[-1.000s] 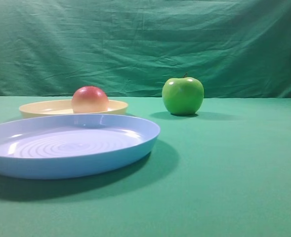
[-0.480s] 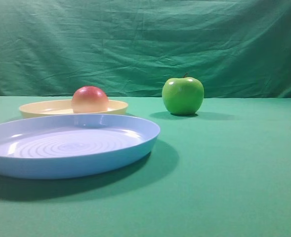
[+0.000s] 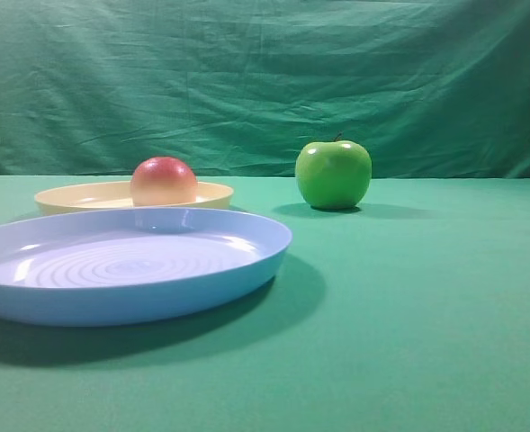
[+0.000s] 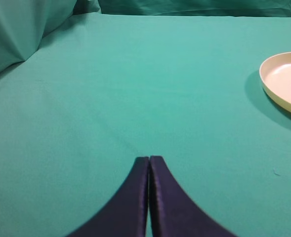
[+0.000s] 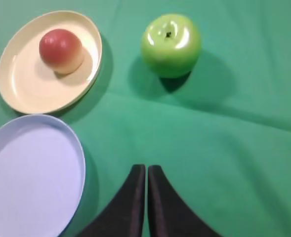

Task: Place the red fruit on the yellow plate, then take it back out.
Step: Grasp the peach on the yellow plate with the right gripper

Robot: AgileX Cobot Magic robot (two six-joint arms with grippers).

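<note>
Step in hand: the red fruit (image 5: 61, 50) sits inside the yellow plate (image 5: 21, 91), toward its far rim, so by my reading the placing half is done and the taking-out half is not yet begun
Left gripper (image 4: 149, 159): fingers pressed together, holding nothing; over bare green cloth (image 4: 135, 89), with only an edge of the yellow plate at the right of its view
Right gripper (image 5: 146, 168): fingers together, empty; well apart from the fruit, nearer the blue plate (image 5: 31, 173)
Next move: one gripper would have to open, come down around the fruit, close on it and lift it clear of the low rim; the smooth round skin may slip
Bystander: the green apple (image 5: 171, 44) stands on the cloth beside the yellow plate
Hidden: in the high view the blue plate's rim covers the near part of the yellow plate; neither arm shows there; the fruit is outside the left wrist view
</note>
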